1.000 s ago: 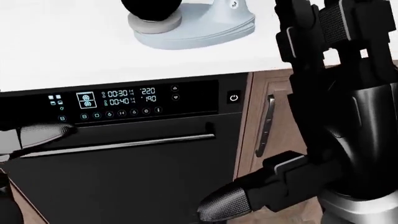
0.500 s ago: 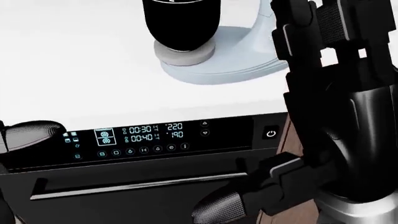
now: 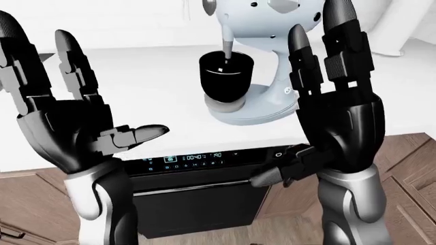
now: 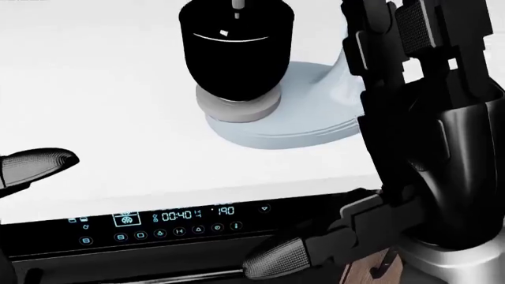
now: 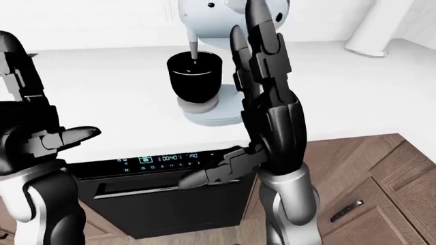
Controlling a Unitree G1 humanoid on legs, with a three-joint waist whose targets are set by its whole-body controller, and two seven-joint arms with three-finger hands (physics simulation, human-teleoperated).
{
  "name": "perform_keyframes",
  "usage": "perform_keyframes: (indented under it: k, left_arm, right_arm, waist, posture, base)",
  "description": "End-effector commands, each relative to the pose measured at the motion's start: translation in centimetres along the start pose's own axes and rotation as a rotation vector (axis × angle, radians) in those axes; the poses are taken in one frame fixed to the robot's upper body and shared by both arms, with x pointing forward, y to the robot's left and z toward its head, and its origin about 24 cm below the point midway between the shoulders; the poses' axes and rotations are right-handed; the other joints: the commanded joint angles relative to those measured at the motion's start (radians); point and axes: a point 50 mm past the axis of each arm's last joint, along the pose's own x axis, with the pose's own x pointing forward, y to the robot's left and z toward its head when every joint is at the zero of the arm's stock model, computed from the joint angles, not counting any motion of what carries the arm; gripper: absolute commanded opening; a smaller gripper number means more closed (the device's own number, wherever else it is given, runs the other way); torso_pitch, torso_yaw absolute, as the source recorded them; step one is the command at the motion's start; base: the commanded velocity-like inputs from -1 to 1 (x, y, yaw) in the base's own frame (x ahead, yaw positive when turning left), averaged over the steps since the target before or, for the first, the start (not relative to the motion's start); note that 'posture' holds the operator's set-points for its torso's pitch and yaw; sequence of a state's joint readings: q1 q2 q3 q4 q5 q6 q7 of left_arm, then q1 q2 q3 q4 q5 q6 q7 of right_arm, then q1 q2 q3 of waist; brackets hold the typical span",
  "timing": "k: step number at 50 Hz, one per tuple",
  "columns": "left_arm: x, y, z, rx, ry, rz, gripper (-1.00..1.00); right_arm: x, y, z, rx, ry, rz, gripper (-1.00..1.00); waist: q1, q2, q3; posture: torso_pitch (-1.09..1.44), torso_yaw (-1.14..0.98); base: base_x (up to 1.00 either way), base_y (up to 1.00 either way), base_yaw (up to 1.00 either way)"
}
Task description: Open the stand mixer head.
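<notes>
Since the earlier head-view frames the whole picture has slid downward, so the camera has tilted up: the black bowl and mixer base now sit lower and larger, and the oven's display has dropped to the bottom edge. Stand mixer: pale blue-grey, upper centre of the left-eye view, on the white desk; head down over the bowl, its top cut by the frame edge. Bowl: black, seated on the mixer's round base plate, a pale beater shaft entering it from above. Left hand: lower left of the left-eye view, raised palm-inward, 3 fingers spread wide apart, thumb pointing toward frame centre, holding nothing; well apart from the mixer. Right hand: right of centre in the left-eye view, upright, fingers extended toward the top edge and overlapping the mixer's column in the picture, thumb angled down-left, holding nothing; contact with the mixer cannot be told. Oven: black, below the desk edge, lit control display and a bar handle across its door. Wooden cabinets: brown, lower right of the right-eye view.
</notes>
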State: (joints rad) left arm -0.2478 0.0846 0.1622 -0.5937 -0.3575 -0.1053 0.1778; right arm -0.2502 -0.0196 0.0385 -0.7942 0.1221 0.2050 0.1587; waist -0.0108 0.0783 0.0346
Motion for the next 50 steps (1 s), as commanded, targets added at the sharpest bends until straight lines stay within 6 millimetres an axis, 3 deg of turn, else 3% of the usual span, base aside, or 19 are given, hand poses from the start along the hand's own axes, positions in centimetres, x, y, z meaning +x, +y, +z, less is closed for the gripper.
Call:
perform_keyframes:
  k: [1, 6, 9, 12, 14, 17, 23, 26, 27, 31, 38, 39, 40, 41, 42, 43, 44, 48, 50]
  left_arm:
    - [0.29, -0.69, 0.59, -0.021, -0.039, -0.037, 1.00]
    - [0.30, -0.60, 0.58, -0.020, -0.040, -0.034, 1.00]
    - [0.29, -0.62, 0.54, -0.021, -0.038, -0.035, 1.00]
    - [0.26, -0.62, 0.52, -0.020, -0.038, -0.035, 1.00]
    - [0.25, -0.61, 0.51, -0.019, -0.037, -0.035, 1.00]
    - [0.22, -0.62, 0.55, -0.019, -0.037, -0.035, 1.00]
    - [0.18, -0.56, 0.51, -0.019, -0.036, -0.033, 1.00]
    - [0.16, -0.49, 0.47, -0.018, -0.035, -0.031, 1.00]
    - [0.09, -0.49, 0.47, -0.017, -0.034, -0.032, 1.00]
    - [0.12, -0.46, 0.49, -0.016, -0.035, -0.031, 1.00]
    - [0.03, -0.46, 0.52, -0.016, -0.034, -0.029, 1.00]
    - [0.00, -0.44, 0.56, -0.016, -0.034, -0.028, 1.00]
    - [0.00, -0.45, 0.57, -0.016, -0.034, -0.028, 1.00]
    - [0.00, -0.45, 0.57, -0.016, -0.034, -0.028, 1.00]
    - [0.01, -0.45, 0.56, -0.016, -0.034, -0.029, 1.00]
    - [0.02, -0.45, 0.57, -0.017, -0.034, -0.029, 1.00]
    - [0.01, -0.43, 0.53, -0.016, -0.034, -0.028, 1.00]
    - [0.02, -0.41, 0.46, -0.016, -0.033, -0.028, 1.00]
    - [0.05, -0.38, 0.44, -0.015, -0.033, -0.027, 1.00]
  right_arm:
    - [0.24, -0.20, 1.02, -0.022, -0.064, -0.012, 1.00]
    - [0.23, -0.09, 0.86, -0.020, -0.056, -0.006, 1.00]
    - [0.14, -0.10, 0.87, -0.019, -0.058, -0.008, 1.00]
    - [0.14, -0.11, 0.84, -0.018, -0.058, -0.008, 1.00]
    - [0.13, -0.14, 0.80, -0.017, -0.056, -0.009, 1.00]
    - [0.11, -0.14, 0.84, -0.017, -0.057, -0.009, 1.00]
    - [0.10, -0.09, 0.81, -0.013, -0.056, -0.008, 1.00]
    - [0.05, -0.02, 0.80, -0.017, -0.059, -0.003, 1.00]
    - [0.03, -0.03, 0.78, -0.020, -0.059, -0.005, 1.00]
    - [0.03, -0.03, 0.71, -0.024, -0.057, -0.006, 1.00]
    - [0.02, -0.08, 0.75, 0.001, -0.049, -0.003, 1.00]
    - [0.00, -0.07, 0.71, -0.004, -0.047, -0.001, 1.00]
    - [-0.01, -0.07, 0.80, -0.006, -0.057, -0.004, 1.00]
    - [0.01, -0.07, 0.72, -0.023, -0.053, -0.006, 1.00]
    - [0.05, -0.15, 0.70, -0.031, -0.057, -0.016, 1.00]
    - [0.08, -0.22, 0.70, -0.034, -0.058, -0.021, 1.00]
    - [0.10, -0.26, 0.59, -0.042, -0.051, -0.022, 1.00]
    - [0.08, -0.28, 0.54, -0.041, -0.052, -0.025, 1.00]
    - [0.10, -0.28, 0.55, -0.040, -0.053, -0.024, 1.00]
  waist:
    - [0.001, 0.003, -0.010]
    - [0.014, -0.096, 0.001]
    - [-0.004, -0.034, 0.005]
    - [-0.010, -0.146, -0.036]
    - [-0.003, -0.147, 0.001]
    - [-0.010, -0.055, 0.013]
    - [0.009, -0.115, -0.005]
    - [0.003, -0.037, 0.020]
    - [-0.005, -0.054, 0.011]
    - [-0.018, -0.024, -0.021]
    - [-0.004, -0.059, -0.049]
    - [-0.002, -0.047, 0.041]
    - [-0.006, -0.032, 0.052]
    - [0.000, -0.024, 0.031]
    - [-0.001, -0.029, 0.050]
    - [-0.013, -0.024, -0.005]
    - [-0.003, -0.032, -0.022]
    - [0.017, -0.103, -0.002]
    - [0.025, -0.086, -0.005]
  posture:
    - [0.00, 0.00]
    - [0.00, 0.00]
    - [0.00, 0.00]
    - [0.00, 0.00]
    - [0.00, 0.00]
    - [0.00, 0.00]
    - [0.00, 0.00]
    - [0.00, 0.00]
    - [0.00, 0.00]
    - [0.00, 0.00]
    - [0.00, 0.00]
    - [0.00, 0.00]
    - [0.00, 0.00]
    - [0.00, 0.00]
    - [0.00, 0.00]
    - [0.00, 0.00]
    - [0.00, 0.00]
    - [0.00, 0.00]
    - [0.00, 0.00]
  base:
    - [0.00, -0.09, 0.00]
    - [0.00, -0.15, 0.00]
    - [-0.03, -0.79, 0.00]
    - [0.00, 0.00, 0.00]
    - [0.00, -0.39, 0.00]
    - [-0.01, -0.65, 0.00]
    - [0.00, -0.07, 0.00]
    - [0.00, -0.48, 0.00]
    - [0.00, 0.00, 0.00]
    - [0.00, 0.00, 0.00]
    - [0.13, -0.07, 0.00]
    - [0.96, -0.48, 0.00]
    - [0.96, -0.48, 0.00]
    - [0.97, -0.21, 0.00]
    - [0.00, 0.00, 0.00]
    - [0.00, 0.00, 0.00]
    - [0.00, 0.00, 0.00]
    - [0.00, 0.00, 0.00]
    - [0.00, 0.00, 0.00]
